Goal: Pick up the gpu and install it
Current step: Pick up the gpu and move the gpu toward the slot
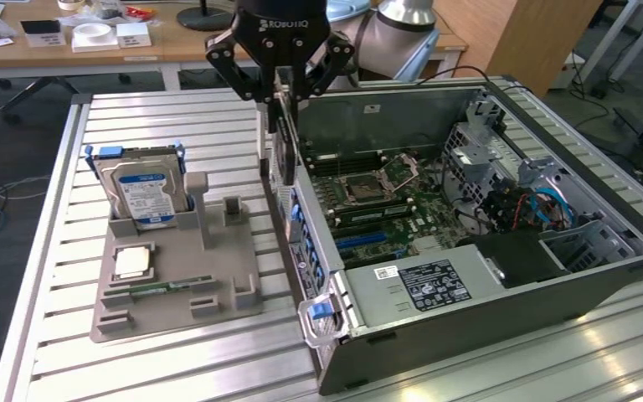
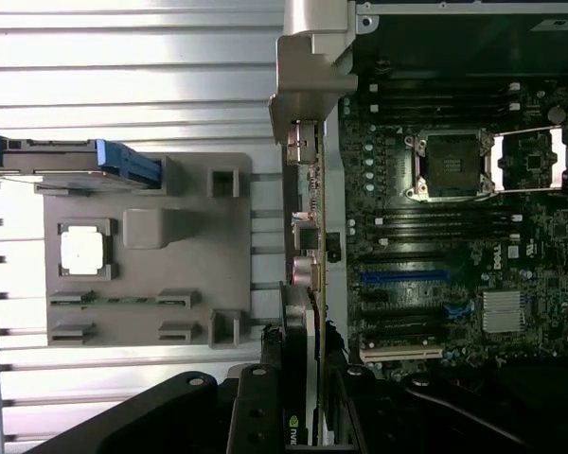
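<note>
While the hand (image 1: 285,90) is clamping the gpu (image 1: 285,142) from above, the card is hanging upright and edge-on, just above the rear wall of the open computer case (image 1: 589,276) and apart from the motherboard (image 1: 411,201). Gripping it on edge is, I judge, keeping the thin board free of the wall and its face untouched. Beside the case, the grey parts holder (image 1: 177,293) on the tabletop (image 1: 165,117) is propping the hard drive (image 1: 143,193) upright, likely for the same top-down grasp.
</note>
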{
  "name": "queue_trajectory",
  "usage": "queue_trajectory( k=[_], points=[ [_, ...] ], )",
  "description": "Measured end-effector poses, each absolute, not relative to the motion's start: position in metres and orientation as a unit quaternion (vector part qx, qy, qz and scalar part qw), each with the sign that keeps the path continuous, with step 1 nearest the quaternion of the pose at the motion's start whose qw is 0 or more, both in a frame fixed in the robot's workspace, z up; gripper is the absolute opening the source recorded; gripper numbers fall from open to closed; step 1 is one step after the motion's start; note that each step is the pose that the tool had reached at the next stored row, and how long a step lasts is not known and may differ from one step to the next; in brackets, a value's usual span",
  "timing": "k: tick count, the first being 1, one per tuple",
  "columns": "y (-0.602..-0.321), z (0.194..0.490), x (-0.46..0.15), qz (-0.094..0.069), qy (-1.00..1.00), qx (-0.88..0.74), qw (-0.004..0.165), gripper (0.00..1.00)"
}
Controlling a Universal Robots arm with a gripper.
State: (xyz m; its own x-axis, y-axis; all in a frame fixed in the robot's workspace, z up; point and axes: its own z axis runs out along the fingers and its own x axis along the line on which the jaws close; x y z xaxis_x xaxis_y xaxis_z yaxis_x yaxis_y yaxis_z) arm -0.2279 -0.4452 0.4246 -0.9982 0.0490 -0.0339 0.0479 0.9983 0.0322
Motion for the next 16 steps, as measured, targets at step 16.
queue_trajectory(
  k=[16],
  points=[
    [-0.443, 0.425, -0.184, 0.016, 0.999, 0.024, 0.017, 0.27]
  ],
)
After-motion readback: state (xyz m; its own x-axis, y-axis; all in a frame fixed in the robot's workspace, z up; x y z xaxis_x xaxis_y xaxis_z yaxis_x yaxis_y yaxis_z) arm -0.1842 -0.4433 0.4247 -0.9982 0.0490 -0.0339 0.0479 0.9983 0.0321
